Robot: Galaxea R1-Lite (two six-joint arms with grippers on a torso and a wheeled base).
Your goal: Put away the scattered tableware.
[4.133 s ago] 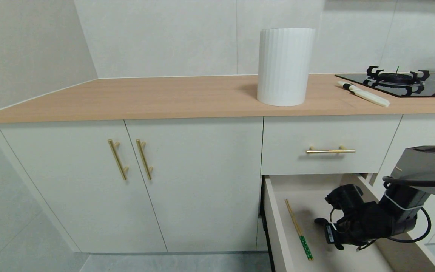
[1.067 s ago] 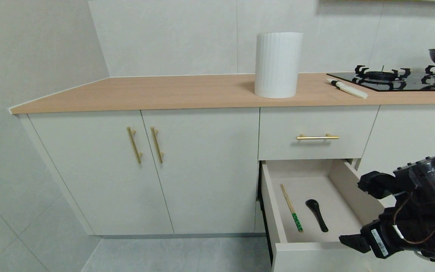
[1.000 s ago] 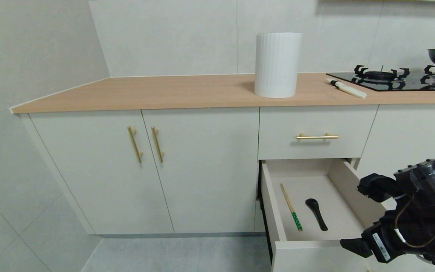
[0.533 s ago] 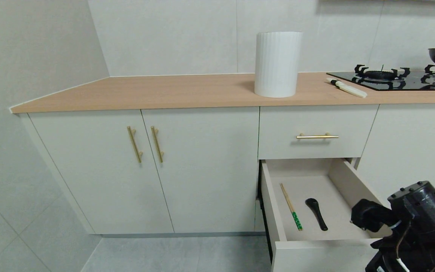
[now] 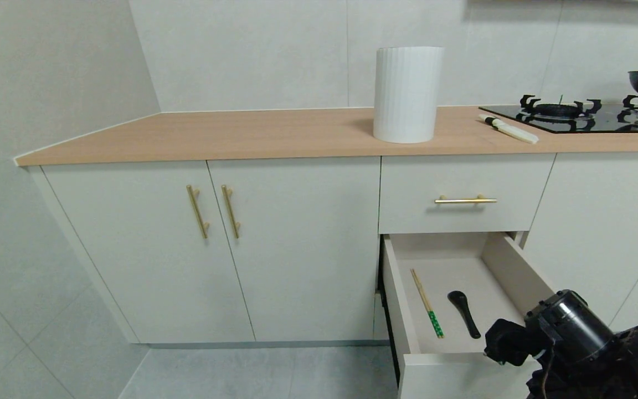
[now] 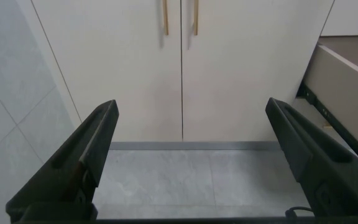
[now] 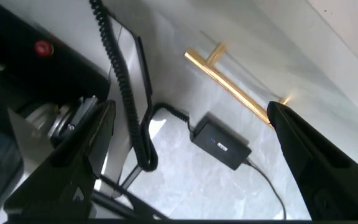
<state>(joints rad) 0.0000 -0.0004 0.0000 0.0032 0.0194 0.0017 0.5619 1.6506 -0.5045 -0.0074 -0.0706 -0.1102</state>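
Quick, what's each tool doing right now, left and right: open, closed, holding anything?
Left tool: open, holding nothing.
Right tool: open, holding nothing.

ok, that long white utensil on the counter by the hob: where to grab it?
Probably mid-length on the long white utensil, coming from above and pinching across its narrow width. It lies flat and slanted on the countertop, with the hob close beside it.

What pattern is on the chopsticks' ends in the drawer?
Green, seemingly with small white dots; the chopsticks show best in the head view.
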